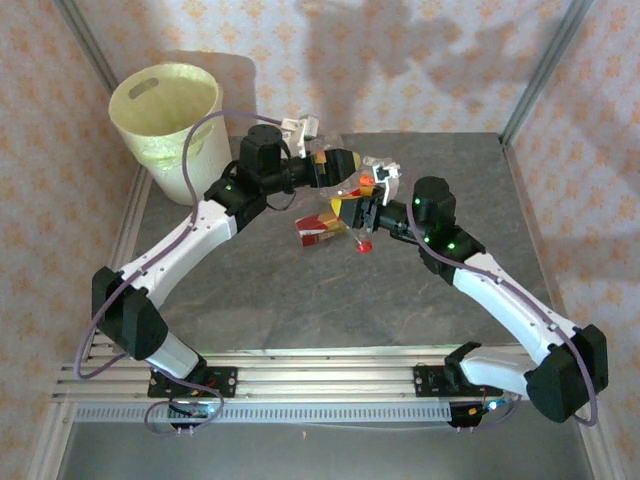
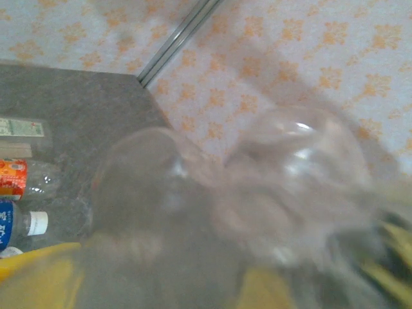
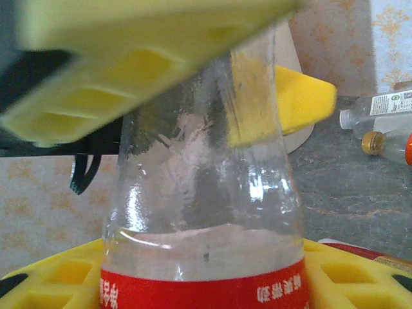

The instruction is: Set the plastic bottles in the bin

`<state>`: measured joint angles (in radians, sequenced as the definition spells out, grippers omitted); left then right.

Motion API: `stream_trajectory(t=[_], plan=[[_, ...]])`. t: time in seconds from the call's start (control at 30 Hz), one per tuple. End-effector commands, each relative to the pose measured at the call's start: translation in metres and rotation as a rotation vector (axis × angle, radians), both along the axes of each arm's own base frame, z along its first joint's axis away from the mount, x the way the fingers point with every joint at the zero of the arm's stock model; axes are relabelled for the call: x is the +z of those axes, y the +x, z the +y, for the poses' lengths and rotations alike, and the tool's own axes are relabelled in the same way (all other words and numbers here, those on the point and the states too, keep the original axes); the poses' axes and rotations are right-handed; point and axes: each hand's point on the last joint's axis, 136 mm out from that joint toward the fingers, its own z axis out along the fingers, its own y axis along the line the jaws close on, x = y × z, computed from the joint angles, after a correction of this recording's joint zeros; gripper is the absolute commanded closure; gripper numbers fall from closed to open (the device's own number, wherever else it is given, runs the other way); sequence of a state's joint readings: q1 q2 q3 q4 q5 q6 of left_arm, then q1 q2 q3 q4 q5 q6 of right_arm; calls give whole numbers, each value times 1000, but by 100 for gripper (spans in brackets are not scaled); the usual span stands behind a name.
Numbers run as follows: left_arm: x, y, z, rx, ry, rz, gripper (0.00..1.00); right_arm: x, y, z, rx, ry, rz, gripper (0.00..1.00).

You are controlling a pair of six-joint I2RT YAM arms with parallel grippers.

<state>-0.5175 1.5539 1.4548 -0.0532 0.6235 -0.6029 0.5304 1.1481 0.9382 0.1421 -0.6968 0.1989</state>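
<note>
Table: flat grey top, stone-mottled, matte.

1x bin: big round cream plastic bucket, smooth, w/ pale yellow-green bag liner and a slot handle cut near the rim. Stands at far left corner of table.

2 arms, white shells w/ black joints, both bent in twd table centre.

Right gripper: yellow ribbed plastic fingers closed on red-label bottle. Bottle is clear, glossy, tapering, w/ red band and white print. It is held in the air above table centre, well apart from bin.

Left gripper: jaws wide, one yellow finger each side of that bottle's narrower end. Can't tell if they press it. Left wrist view has clear rounded plastic, blurred, v. close.

Loose bottles lying on table:
- 3 in left wrist view: pale-label bottle, orange-label bottle, blue-label bottle w/ white cap.
- 2 in right wrist view: printed-label bottle, gold-cap bottle.
</note>
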Motion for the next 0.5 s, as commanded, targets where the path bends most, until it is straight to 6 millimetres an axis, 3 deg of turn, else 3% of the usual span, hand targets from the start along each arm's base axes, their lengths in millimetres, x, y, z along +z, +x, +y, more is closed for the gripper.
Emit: stream_trajectory(t=[0.0, 0.13, 0.27, 0.37, 0.47], plan=[[17, 4, 1, 45, -10, -24, 13, 12, 5, -2, -34, -30, -71, 45], [9, 9, 1, 55, -2, -1, 29, 7, 5, 2, -11, -57, -76, 45], [6, 15, 4, 89, 10, 7, 38, 8, 6, 3, 2, -91, -84, 43], [7, 19, 10, 136, 16, 3, 40, 6, 6, 2, 3, -113, -91, 28], [6, 22, 17, 183, 27, 2, 41, -9, 10, 4, 5, -159, -70, 13]])
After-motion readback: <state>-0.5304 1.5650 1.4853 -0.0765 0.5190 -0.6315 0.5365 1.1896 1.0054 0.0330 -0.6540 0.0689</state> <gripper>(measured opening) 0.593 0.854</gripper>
